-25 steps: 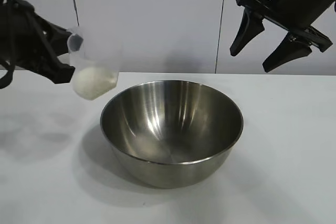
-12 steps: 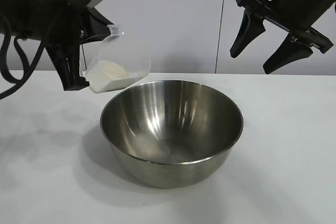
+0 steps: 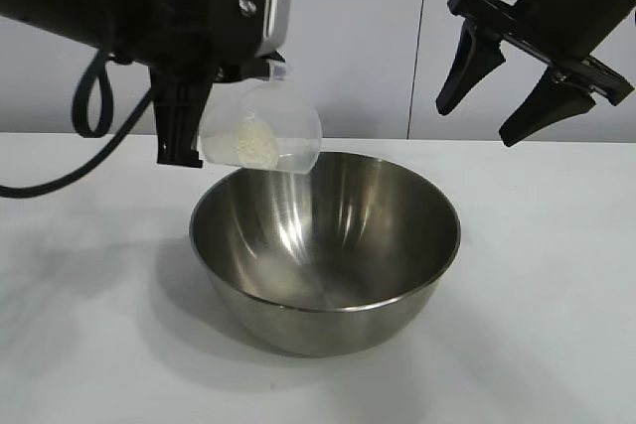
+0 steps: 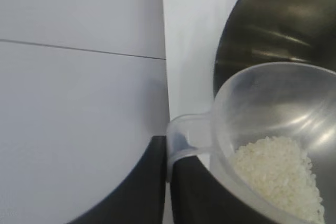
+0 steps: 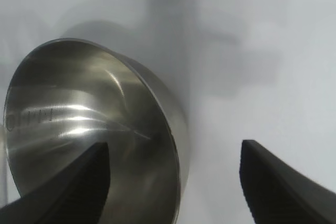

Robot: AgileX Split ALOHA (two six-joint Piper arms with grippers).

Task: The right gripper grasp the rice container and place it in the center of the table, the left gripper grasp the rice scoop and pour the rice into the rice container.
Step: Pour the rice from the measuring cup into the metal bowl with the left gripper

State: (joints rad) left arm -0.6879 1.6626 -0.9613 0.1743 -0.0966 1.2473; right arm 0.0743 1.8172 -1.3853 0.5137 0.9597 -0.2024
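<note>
Taking the large round stainless-steel rice container [image 3: 325, 250] as our landmark, we find the black left gripper [image 3: 184, 126] above and just left of its rim, fingers clamped on the handle of the small translucent plastic rice scoop [image 3: 263, 136]. We see the scoop tipped over the container's left rim, with whitish rice [image 3: 250, 144] heaped inside it. The container stands on the plain white table [image 3: 556, 285]. Up and right of the container, the black right gripper [image 3: 505, 86] hangs with fingers spread wide, holding nothing.

Setting: robot test lab. Evidence was a bare white table [image 3: 556, 275], plain panelled wall [image 3: 378, 37], mounted black arms.
</note>
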